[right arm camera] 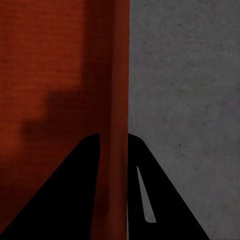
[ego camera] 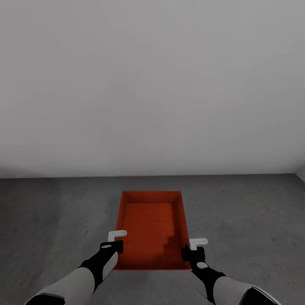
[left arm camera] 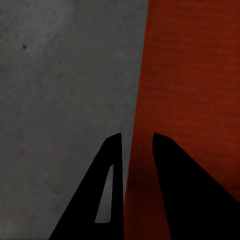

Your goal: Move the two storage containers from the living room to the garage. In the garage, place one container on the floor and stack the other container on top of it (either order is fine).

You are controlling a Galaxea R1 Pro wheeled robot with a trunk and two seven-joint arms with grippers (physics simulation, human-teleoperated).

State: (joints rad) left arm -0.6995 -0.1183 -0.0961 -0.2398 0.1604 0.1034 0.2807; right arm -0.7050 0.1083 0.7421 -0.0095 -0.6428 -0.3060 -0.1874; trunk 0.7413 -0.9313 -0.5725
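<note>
Both jaws clamp opposite walls of one storage container (ego camera: 152,226) above the floor (ego camera: 254,220), left gripper (ego camera: 117,238) at nine o'clock, right gripper (ego camera: 192,248) at three; uneven release risks tilting.

Dim, even light, slightly soft render. The pale grey wall (ego camera: 152,84) fades darker upward; a stepped shadow lies across the orange-red lidless box's ribbed bottom (ego camera: 152,228). No glare.

Orange-red storage container (ego camera: 152,226) with ribbed bottom, speckled dark grey floor (ego camera: 55,220), pale grey wall (ego camera: 152,84)
</note>
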